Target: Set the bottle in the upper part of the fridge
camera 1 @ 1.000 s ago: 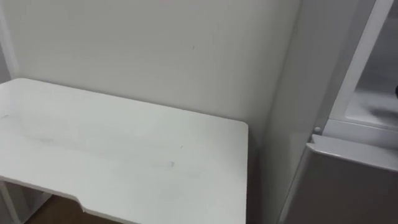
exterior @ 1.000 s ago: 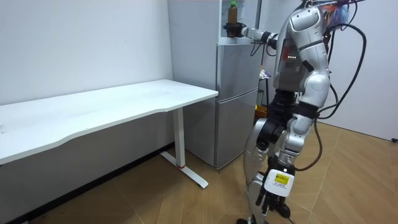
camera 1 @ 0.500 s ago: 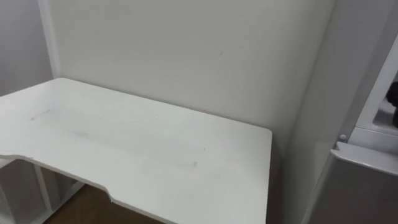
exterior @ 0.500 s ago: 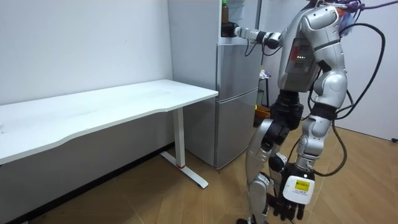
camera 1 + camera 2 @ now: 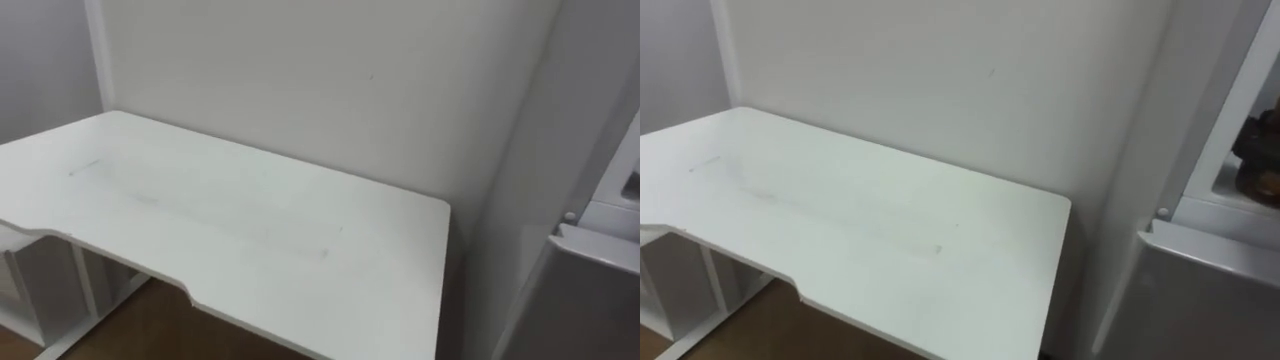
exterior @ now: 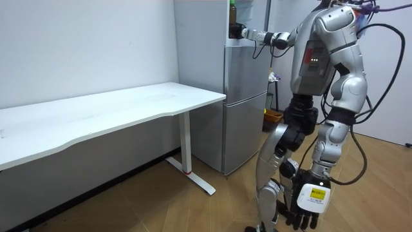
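Right hand [image 6: 239, 30] fingers clasp slim bottle [image 6: 232, 10] at grey fridge [image 6: 244, 96]; left hand [image 6: 308, 201] hangs slack-fingered.

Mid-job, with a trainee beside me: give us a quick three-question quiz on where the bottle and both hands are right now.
1. True or false: the left hand carries the bottle.
2. The right hand is: A hanging low; B raised at the upper fridge compartment; C behind the robot's back.
3. Fill in: the left hand's fingers are ___ (open or shut).
Key: 1 false; 2 B; 3 open.
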Tool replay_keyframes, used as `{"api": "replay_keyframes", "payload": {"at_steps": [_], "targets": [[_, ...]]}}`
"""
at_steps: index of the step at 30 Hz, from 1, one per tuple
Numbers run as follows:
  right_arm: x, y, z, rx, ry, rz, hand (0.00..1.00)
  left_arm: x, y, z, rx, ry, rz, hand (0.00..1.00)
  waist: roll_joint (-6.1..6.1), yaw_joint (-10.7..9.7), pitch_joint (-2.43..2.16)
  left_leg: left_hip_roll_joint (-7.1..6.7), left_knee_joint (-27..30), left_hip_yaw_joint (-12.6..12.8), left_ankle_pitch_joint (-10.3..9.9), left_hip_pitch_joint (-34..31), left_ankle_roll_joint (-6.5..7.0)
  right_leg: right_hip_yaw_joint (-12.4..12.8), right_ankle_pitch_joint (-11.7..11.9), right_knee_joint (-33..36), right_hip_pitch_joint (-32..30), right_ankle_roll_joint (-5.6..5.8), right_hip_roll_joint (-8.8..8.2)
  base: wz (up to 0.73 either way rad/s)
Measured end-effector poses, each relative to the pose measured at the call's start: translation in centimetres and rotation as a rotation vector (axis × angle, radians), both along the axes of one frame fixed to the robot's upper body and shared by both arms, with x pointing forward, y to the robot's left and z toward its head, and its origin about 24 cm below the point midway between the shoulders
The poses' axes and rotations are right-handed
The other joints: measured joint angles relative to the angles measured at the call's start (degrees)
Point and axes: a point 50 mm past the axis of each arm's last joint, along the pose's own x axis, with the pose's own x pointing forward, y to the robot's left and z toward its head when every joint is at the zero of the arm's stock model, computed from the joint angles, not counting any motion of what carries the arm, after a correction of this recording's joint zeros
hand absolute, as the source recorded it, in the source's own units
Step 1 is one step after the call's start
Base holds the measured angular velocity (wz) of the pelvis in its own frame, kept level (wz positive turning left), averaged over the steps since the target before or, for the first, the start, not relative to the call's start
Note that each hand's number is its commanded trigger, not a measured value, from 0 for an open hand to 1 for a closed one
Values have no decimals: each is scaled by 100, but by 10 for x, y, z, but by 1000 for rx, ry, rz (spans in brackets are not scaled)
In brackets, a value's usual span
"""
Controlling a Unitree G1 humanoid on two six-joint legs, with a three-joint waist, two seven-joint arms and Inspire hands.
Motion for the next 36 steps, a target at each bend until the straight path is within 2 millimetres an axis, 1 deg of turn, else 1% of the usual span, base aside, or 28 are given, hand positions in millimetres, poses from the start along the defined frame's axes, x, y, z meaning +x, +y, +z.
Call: {"api": "replay_keyframes", "payload": {"at_steps": [1,2,5,9,13,18,20,26,28,31,32,34,36], "targets": [[0,-1,-1,0,5,-6,15,1,2,1,-2,-6,6,0,9,4,5,1,21,-19,0,1,-1,-33,1,-3,-4,-2,1,10],[0,-2,-2,-1,5,-9,0,1,2,1,-2,-7,4,0,16,5,6,1,26,-25,0,2,-1,-42,1,-5,-5,-2,1,5],[1,-3,-2,-6,-1,-20,0,1,4,2,1,-14,10,0,64,19,10,3,60,-61,0,-41,-2,-50,11,-94,11,-18,34,5],[0,-4,2,-15,-42,-30,0,2,4,2,1,-17,4,0,167,20,55,15,127,-63,-3,-73,1,-45,9,-97,-6,-19,37,0],[1,-2,4,-25,-61,-16,0,3,4,2,-1,-18,-3,0,238,18,41,15,130,-61,-2,-77,2,-42,9,-98,-9,-19,38,0],[1,-2,5,-30,-67,6,0,8,5,3,6,-38,-13,0,255,3,35,15,119,-57,1,-70,3,-43,11,-93,-9,-21,37,0],[1,-1,4,-32,-66,16,0,9,5,3,8,-47,-19,0,251,-2,34,15,111,-50,2,-55,4,-38,13,-94,-8,-22,37,0],[2,0,3,-18,-67,62,0,14,5,4,7,-75,-13,0,209,-48,8,16,53,-15,17,3,8,-29,48,-98,11,-25,35,-1],[2,0,0,-16,-54,81,0,16,6,5,9,-84,-18,0,166,-50,-21,16,12,14,16,44,8,-16,48,-106,29,-23,28,-5],[2,0,-3,-7,-40,103,0,20,6,6,11,-97,-26,0,102,-80,-42,16,-21,25,18,72,6,-12,47,-108,42,-23,25,-1],[2,0,-4,-5,-36,106,0,20,6,6,11,-98,-26,0,93,-90,-38,15,-21,25,17,91,6,-17,47,-113,70,-22,25,3],[-3,-2,-13,13,-24,118,0,19,7,6,14,-97,-27,0,33,-135,-10,-1,-72,24,7,241,3,-28,37,-198,239,-2,29,7],[-6,-3,-15,35,-38,130,0,19,6,6,12,-96,-29,0,2,-135,-12,0,-83,26,2,254,-2,-21,26,-219,252,8,31,2]]}}
